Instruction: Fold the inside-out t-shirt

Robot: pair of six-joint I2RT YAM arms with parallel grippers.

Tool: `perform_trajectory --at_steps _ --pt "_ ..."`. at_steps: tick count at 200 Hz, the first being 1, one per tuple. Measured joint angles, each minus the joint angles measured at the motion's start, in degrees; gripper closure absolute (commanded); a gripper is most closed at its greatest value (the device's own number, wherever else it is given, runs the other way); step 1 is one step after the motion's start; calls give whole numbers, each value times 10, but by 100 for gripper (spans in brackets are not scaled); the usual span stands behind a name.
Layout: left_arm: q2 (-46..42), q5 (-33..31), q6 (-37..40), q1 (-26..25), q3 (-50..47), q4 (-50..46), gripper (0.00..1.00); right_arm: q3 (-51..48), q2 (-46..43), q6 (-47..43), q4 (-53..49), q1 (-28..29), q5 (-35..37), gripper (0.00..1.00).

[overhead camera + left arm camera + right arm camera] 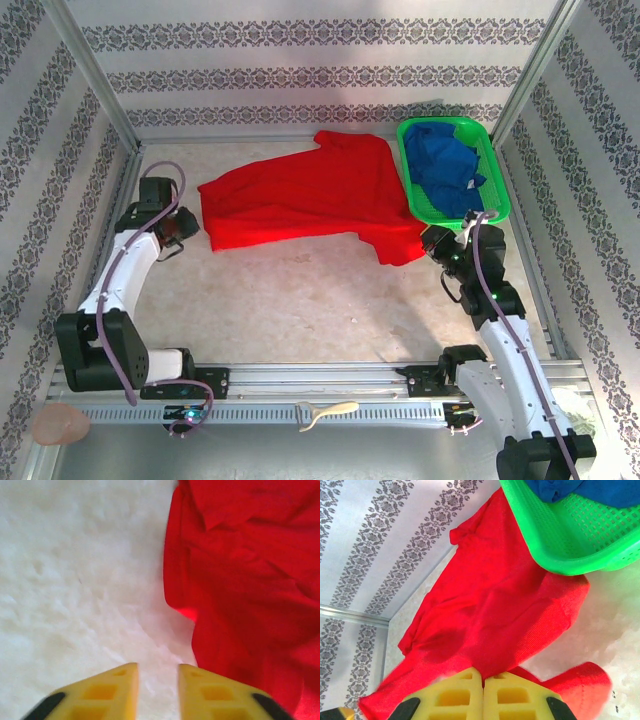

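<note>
The bright red short-sleeved cloth t-shirt (300, 200) lies spread on the far middle of the pale table (300, 300), long axis left to right, right end against the green plastic mesh basket (498, 185); the right gripper (483, 677), arm stretched forward, is pinched closed on its near right corner; the left gripper (157, 670), arm bent low, hangs partly open and empty just beside its left edge, bare table under the gap in the left wrist view.

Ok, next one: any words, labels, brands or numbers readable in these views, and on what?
None can be read.
red t-shirt: no legible print or tag.
green basket, blue garment: no lettering.
patterned walls: ornament only, no letters.
</note>
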Motion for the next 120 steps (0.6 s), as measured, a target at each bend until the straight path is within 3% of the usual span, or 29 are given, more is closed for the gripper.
perform_trajectory --at_steps 42,62,93,120 --pt "-3 63 -34 -2 -71 19 54 -14 -5 1 -1 -1 -21 100" --pt "-23 69 -52 -24 -95 27 44 -16 -5 2 0 -1 -29 100" --pt "-50 55 -99 -141 -133 52 39 -20 -5 3 0 -1 -36 100" --pt "-37 0 -131 -235 -146 53 39 -20 -5 3 0 -1 -37 100"
